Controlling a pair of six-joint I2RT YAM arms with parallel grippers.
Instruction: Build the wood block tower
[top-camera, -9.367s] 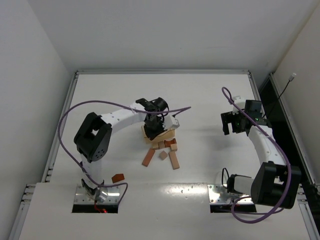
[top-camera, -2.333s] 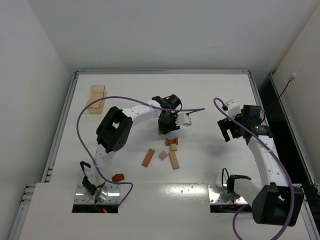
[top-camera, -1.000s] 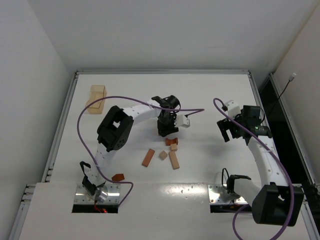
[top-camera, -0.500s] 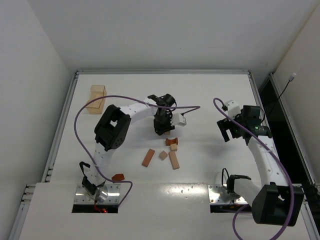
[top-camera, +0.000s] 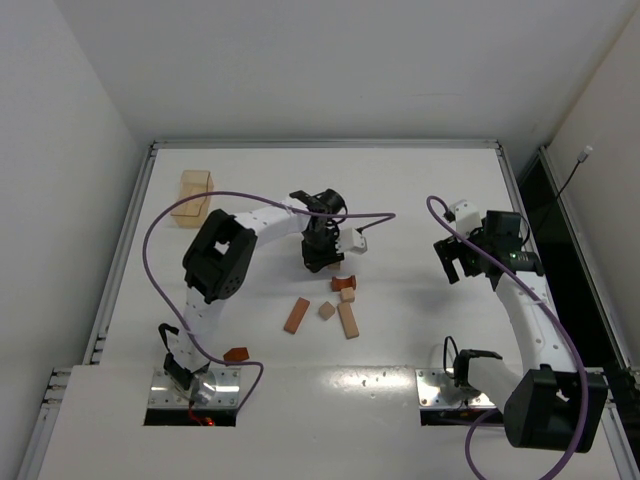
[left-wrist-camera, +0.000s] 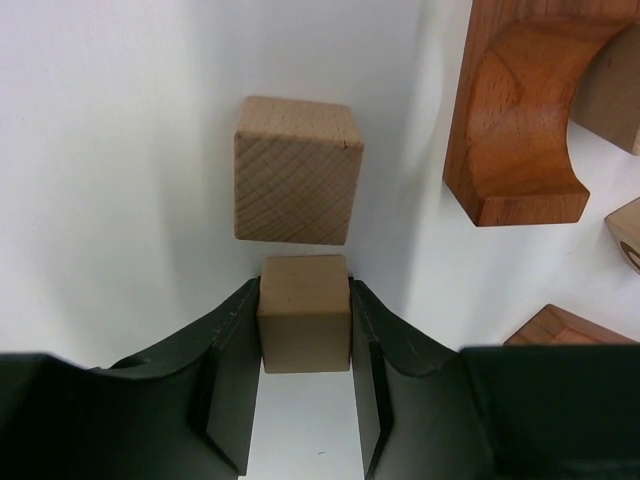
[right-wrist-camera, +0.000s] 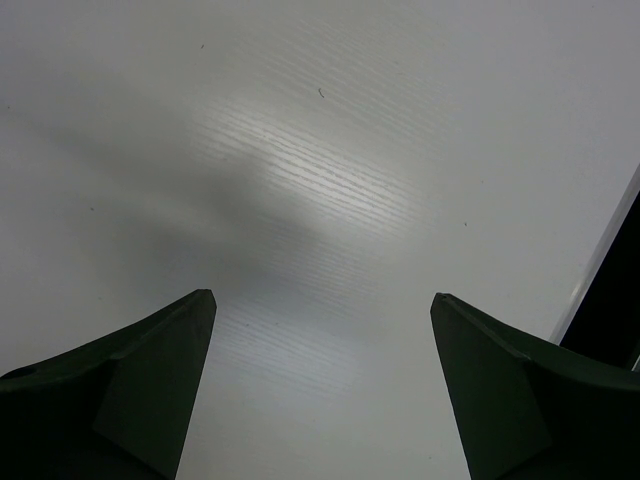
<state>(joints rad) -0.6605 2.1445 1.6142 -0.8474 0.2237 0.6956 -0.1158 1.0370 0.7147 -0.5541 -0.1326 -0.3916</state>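
Observation:
My left gripper (top-camera: 318, 258) is shut on a small tan cube (left-wrist-camera: 304, 312), held between both jaws low over the table. A second tan cube (left-wrist-camera: 297, 170) lies just beyond it, with a narrow gap between them. A reddish arch block (left-wrist-camera: 520, 110) lies to the right; it also shows in the top view (top-camera: 343, 284). Below it lie a tan cube (top-camera: 348, 295), a reddish bar (top-camera: 296, 315), another tan cube (top-camera: 326, 311) and a tan bar (top-camera: 347, 320). My right gripper (top-camera: 455, 262) is open and empty over bare table (right-wrist-camera: 320, 200).
A larger pale wooden tray-like piece (top-camera: 195, 197) stands at the far left of the table. A red-brown piece (top-camera: 236, 355) lies near the left arm's base. A purple cable loops over the left arm.
My left gripper has moved a little to the left, away from the loose blocks, with the tan cube in it. The right arm has not moved.

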